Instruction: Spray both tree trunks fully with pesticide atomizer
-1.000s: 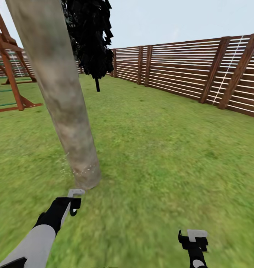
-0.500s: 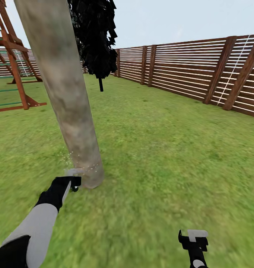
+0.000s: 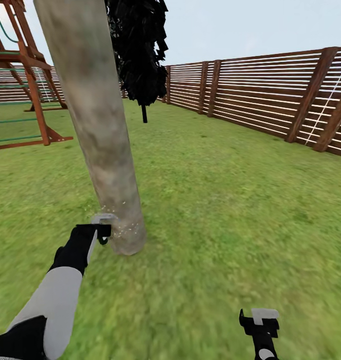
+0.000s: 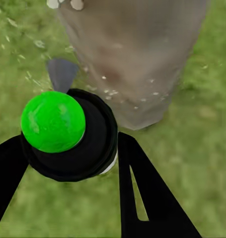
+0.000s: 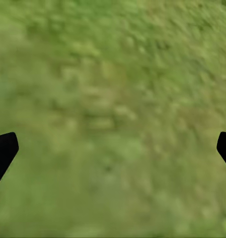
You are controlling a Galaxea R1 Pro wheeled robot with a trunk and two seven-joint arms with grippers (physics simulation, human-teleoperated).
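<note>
Lawn [image 3: 230,210] fills garden, brown slatted fence [image 3: 270,100] along far edge. Thick grey-tan tree trunk [image 3: 103,130] rises from grass, pale droplets speckling base. Left gripper [image 3: 103,231] just beside trunk foot, fingers [image 4: 142,193] clamped on pesticide atomizer [image 4: 68,134], green-capped in left wrist view. Right gripper [image 3: 260,320] spread wide, empty, low over bare grass.

The trunk [image 3: 103,135] looks smooth and matt, mottled grey-beige like weathered bark or stone. The fence [image 3: 270,100] at two o'clock is brown slatted wood, as is the reddish play frame [image 3: 33,90] at ten o'clock. The grass [image 3: 230,200] is soft, blurry, matt. The atomizer [image 4: 68,134] is dark matt plastic with a glossy green cap.
</note>
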